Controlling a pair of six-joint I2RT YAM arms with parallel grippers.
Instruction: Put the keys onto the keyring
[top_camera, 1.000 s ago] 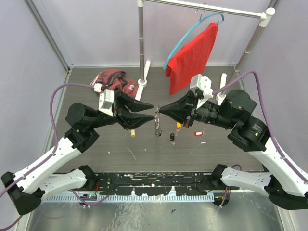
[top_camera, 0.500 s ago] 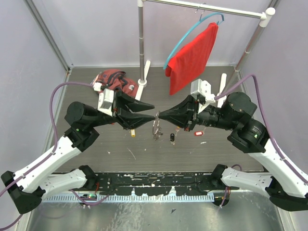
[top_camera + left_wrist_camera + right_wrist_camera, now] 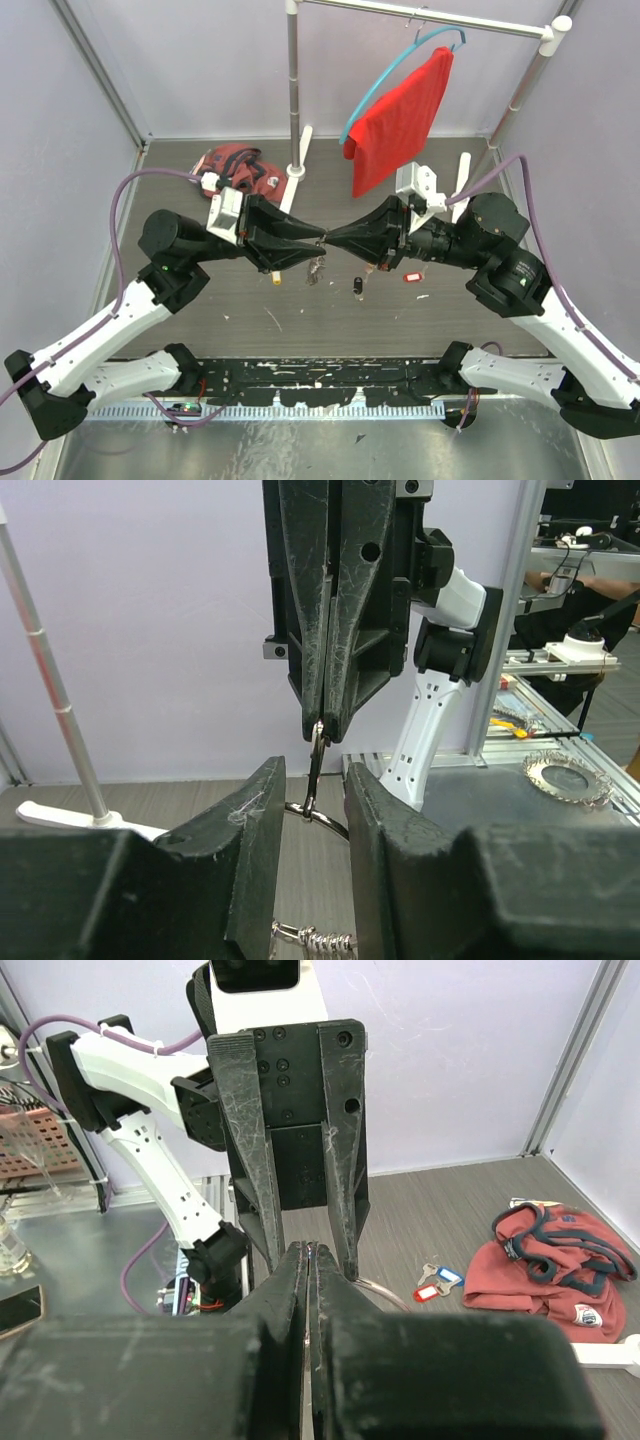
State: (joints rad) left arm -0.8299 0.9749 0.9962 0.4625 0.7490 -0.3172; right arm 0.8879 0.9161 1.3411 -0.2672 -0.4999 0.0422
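Right gripper (image 3: 320, 725) is clamped shut on the top edge of the keyring (image 3: 322, 820), which hangs below its tips over the table (image 3: 300, 310). Left gripper (image 3: 312, 770) has its fingers apart, straddling the ring's thin edge with a narrow gap each side. The two grippers sit nose to nose mid-table. Loose on the table are a black-tag key (image 3: 357, 287) at 5 o'clock of the ring, a red-tag key (image 3: 408, 276) at 4 and a yellow-tag key (image 3: 275, 279) at 7. Pole (image 3: 293, 90) stands at 12, well apart; bare wood toward 6
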